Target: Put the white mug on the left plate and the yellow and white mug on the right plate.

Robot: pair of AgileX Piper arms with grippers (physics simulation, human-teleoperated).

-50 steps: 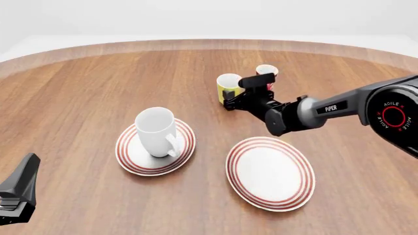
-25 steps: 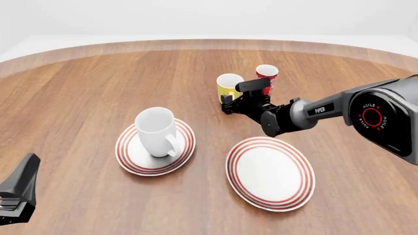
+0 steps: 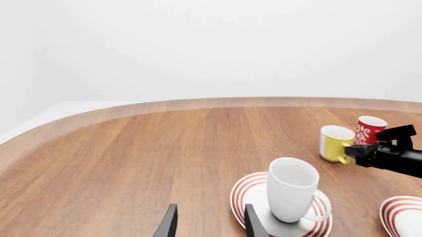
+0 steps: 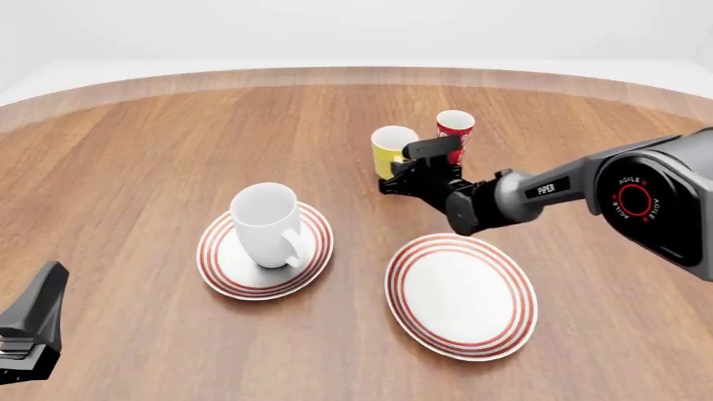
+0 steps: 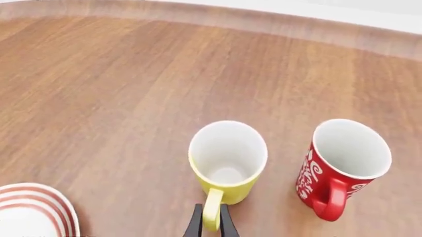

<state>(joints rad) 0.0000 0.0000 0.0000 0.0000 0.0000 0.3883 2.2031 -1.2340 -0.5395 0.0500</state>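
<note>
Wood grain in warm brown runs across the round-edged counter (image 4: 134, 150), smooth and evenly lit. Toward its near edge the left plate (image 4: 223, 271), a glossy white disc ringed with thin red bands, carries the white mug (image 4: 267, 224), a tall plain cylinder standing upright with its loop handle turned toward the near right. Just beside it on the right lies the right plate (image 4: 460, 295), alike in pattern and bare on top. Toward the far edge stands the yellow and white mug (image 4: 390, 149), short, yellow outside and white within, and near it on the right a slim red mug (image 4: 453, 129) with white scrollwork. The right arm (image 4: 579, 188), dark grey and tubular, stretches from the right edge across the counter, its right hand (image 5: 211, 222) level at the yellow mug's handle (image 5: 212, 208); in the right wrist view the two dark fingers sit close against either side of that handle, apparently clamped on it, though only their tips show. The left hand (image 3: 207, 224) rests low near the near left corner, its fingers apart and holding nothing.
</note>
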